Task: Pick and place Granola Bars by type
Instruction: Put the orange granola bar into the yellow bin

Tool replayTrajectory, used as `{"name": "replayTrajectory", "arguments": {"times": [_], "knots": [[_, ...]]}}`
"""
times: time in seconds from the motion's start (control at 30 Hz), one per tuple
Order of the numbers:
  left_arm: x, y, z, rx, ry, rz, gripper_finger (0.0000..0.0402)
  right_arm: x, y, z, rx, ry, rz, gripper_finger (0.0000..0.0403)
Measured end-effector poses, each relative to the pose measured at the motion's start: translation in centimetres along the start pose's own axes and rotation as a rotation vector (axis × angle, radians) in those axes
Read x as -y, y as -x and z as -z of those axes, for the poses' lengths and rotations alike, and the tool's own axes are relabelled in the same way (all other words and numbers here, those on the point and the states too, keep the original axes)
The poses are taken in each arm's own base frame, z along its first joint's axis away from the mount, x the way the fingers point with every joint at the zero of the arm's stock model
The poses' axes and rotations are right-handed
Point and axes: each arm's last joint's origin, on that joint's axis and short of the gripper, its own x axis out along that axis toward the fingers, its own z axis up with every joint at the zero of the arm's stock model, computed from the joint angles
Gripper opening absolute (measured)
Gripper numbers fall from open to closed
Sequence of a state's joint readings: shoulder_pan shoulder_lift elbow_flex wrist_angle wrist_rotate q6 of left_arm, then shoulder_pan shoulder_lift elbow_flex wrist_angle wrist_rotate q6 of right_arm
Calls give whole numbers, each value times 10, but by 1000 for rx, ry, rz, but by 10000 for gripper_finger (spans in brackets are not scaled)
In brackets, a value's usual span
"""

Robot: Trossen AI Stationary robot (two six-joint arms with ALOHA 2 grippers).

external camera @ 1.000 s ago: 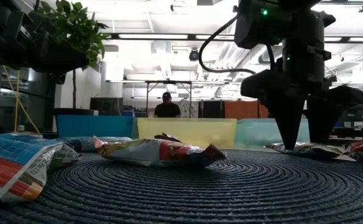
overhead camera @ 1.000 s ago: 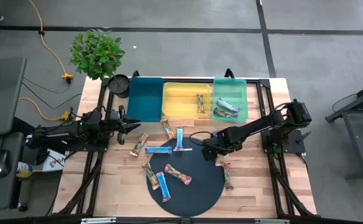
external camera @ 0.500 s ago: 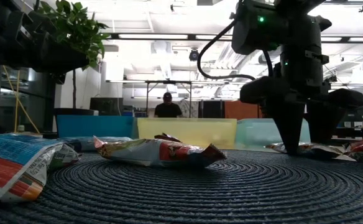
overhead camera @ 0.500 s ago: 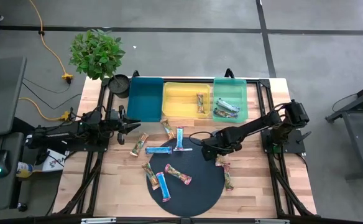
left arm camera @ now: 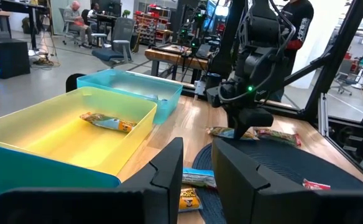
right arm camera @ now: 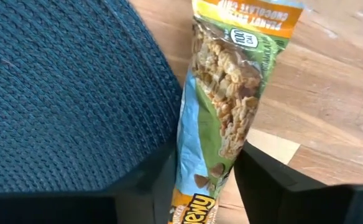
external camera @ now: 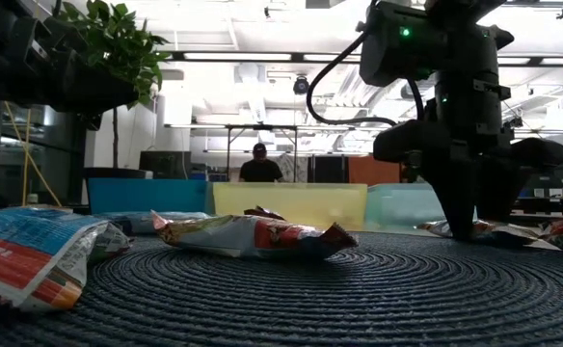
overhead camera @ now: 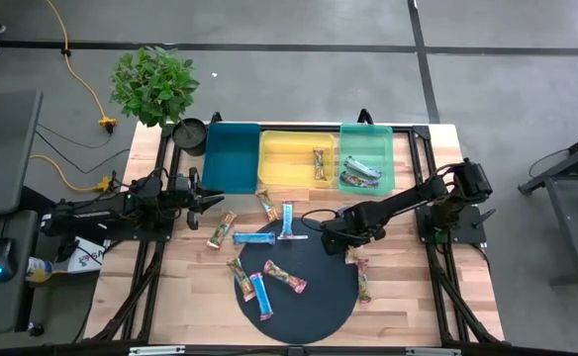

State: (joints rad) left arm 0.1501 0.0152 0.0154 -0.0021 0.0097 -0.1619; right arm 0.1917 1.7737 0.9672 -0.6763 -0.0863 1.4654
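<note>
At the dark round mat's [overhead camera: 314,297] right edge, the right pincer [overhead camera: 345,246] straddles a green-wrapped granola bar [right arm camera: 222,118], fingers open beside it. The left pincer [overhead camera: 213,201] waits open, well left of the mat.

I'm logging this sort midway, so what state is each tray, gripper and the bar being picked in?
Right gripper: open, lowered at the mat's edge, fingers straddling a bar.
Green-wrapped bar: lying flat between those fingers, half on the dark mat.
Left gripper: open, waiting by the teal tray.
Teal tray: empty.
Yellow tray: holds one bar.
Green tray: holds bars.
</note>
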Motion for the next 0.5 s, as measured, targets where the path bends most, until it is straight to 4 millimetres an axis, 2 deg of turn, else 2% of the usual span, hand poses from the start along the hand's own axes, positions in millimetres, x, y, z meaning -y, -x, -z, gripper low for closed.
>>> {"name": "replayTrajectory", "arguments": {"times": [0.5], "knots": [[0, 0, 0, 0, 0, 0, 82, -1, 13, 0, 12, 14, -67, 70]]}}
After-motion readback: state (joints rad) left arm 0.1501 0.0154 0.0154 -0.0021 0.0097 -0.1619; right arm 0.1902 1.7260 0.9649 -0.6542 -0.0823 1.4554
